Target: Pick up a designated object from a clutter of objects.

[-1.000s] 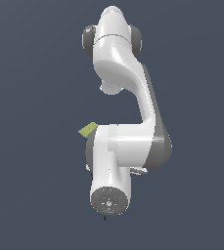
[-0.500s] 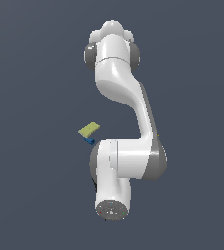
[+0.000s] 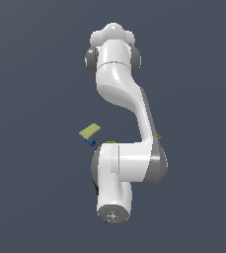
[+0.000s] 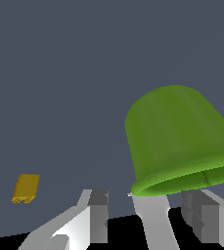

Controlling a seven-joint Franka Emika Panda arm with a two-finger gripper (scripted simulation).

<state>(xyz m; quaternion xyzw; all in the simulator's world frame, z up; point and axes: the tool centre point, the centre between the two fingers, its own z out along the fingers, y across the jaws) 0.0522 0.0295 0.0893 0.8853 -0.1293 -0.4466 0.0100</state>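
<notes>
Arm: the white Panda arm [image 3: 127,148] fills the middle of the exterior view, folded over the dark grey floor [image 3: 35,74]; its last link points toward the camera and hides most of what lies beneath it

Tool: the tool [image 4: 147,215] shows only in the wrist view; its two grey fingers [image 4: 98,210] stand apart, spread open, with nothing clamped between them; the cup's rim shows over the right finger, the left finger stands clear to the cup's left, and contact with the cup cannot be told

Green cup: the lime-green cup [image 4: 179,141] looms large in the wrist view, smooth tapered walls, its plain rim turned toward the fingers; in the exterior view only a thin green sliver [image 3: 110,142] peeks out above the arm's elbow link; just beside the flat block

Flat block: the pale yellow-green flat block [image 3: 90,131] lies on the floor at the exterior view's left of the arm, a blue piece [image 3: 90,142] touching its lower edge

Small yellow block: the yellow block [image 4: 25,188] lies flat on the floor, well apart from the cup; a tiny yellow speck [image 3: 158,137] shows at the arm's edge on the exterior view's right
</notes>
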